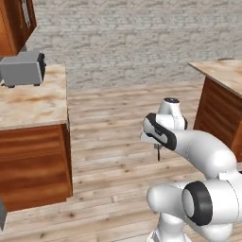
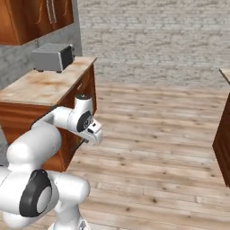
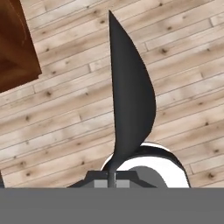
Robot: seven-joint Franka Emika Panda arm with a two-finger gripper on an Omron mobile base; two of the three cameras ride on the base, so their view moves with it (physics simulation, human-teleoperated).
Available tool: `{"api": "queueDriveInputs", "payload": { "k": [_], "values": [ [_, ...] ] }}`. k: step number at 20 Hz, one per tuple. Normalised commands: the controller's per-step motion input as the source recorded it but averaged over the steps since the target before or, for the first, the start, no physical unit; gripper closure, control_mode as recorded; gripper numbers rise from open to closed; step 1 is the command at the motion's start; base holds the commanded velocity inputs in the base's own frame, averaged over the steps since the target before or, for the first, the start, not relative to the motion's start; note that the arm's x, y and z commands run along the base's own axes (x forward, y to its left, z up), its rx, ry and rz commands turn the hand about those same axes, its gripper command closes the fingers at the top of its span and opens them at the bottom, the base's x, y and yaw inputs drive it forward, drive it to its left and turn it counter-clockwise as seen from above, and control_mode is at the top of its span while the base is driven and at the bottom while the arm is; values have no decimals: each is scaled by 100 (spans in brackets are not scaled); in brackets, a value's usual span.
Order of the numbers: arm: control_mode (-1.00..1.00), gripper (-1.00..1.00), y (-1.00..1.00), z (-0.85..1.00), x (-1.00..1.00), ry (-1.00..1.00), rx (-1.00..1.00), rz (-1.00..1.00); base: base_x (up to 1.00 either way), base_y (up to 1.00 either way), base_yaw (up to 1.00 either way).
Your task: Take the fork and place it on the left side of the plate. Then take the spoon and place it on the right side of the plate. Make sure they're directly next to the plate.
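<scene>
My gripper (image 3: 112, 178) is shut on the spoon (image 3: 131, 96), a dark grey metal one whose oval bowl points away from the hand over the wooden floor. In the left base view the spoon (image 1: 158, 153) hangs as a thin dark sliver under the gripper (image 1: 158, 146), which is held at mid height above the floor between two counters. From the right base camera the gripper (image 2: 85, 140) sits just in front of the left counter's cabinet. The fork and the plate are out of view.
A marble-topped counter (image 1: 33, 101) with a grey toaster (image 1: 22, 68) stands to the left. Another wooden counter (image 1: 222, 71) stands to the right. Plank floor (image 2: 157, 134) stretches between them up to a grey brick wall.
</scene>
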Motion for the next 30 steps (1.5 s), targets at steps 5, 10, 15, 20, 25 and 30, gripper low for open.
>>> {"api": "queueDriveInputs", "payload": {
  "k": [5,10,15,20,25,30],
  "values": [
    [100,100,0,0,0,0,0,0,40,-30,-33],
    [100,100,0,0,0,0,0,0,50,-22,-28],
    [100,100,0,0,0,0,0,0,86,-14,-1],
    [100,100,0,0,0,0,0,0,92,-15,0],
    [100,100,0,0,0,0,0,0,87,-14,0],
    [100,100,0,0,0,0,0,0,83,-16,0]
  ]
}}
